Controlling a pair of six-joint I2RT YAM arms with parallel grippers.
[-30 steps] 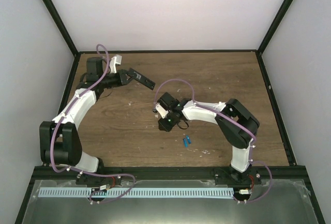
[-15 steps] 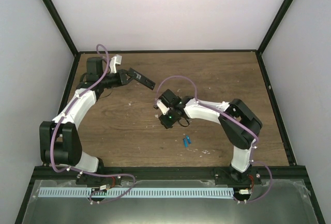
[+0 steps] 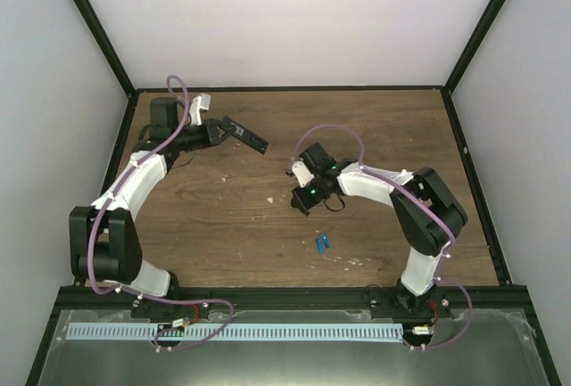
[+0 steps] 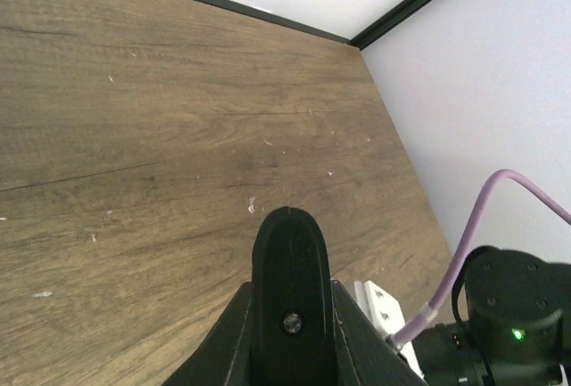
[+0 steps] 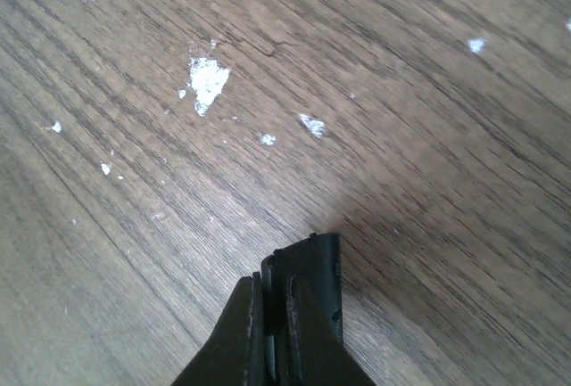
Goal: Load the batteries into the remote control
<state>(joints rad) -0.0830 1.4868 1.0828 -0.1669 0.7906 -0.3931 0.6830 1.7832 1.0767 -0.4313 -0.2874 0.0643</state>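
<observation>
- Right gripper (image 5: pixel 285 266): closed from partly open within the last second. Fingers pressed together with nothing blue between them in the wrist view, only a thin black piece, probably the remote's battery cover, with bare wood and white flecks (image 5: pixel 207 78) below.
- Same gripper, seen from overhead: carried rightward and a little toward the back of the table (image 3: pixel 223 225), away from the spot occupied a second ago.
- Batteries (image 3: pixel 321 243): unmoved, lying on the wood toward the near edge, apart from the closed fingers and well apart from the remote.
- Remote control (image 3: pixel 247 136): unmoved, a black bar jutting from the left gripper (image 3: pixel 219 127), which is clamped on one end of it over the back-left of the table.
- Reading for the task: a closing on the thin black cover. No battery picked up and loading not begun, so moving the battery cover away judged the step in hand.
- Hard to make out: blue patch too small from overhead to count, though probably both cylinders lying side by side.
- Hidden or cut off: battery recess and button face of the remote not discernible. Left wrist view gives only a rounded black end with a small screw (image 4: pixel 291 322) between the jaws. Batteries outside both wrist views.
</observation>
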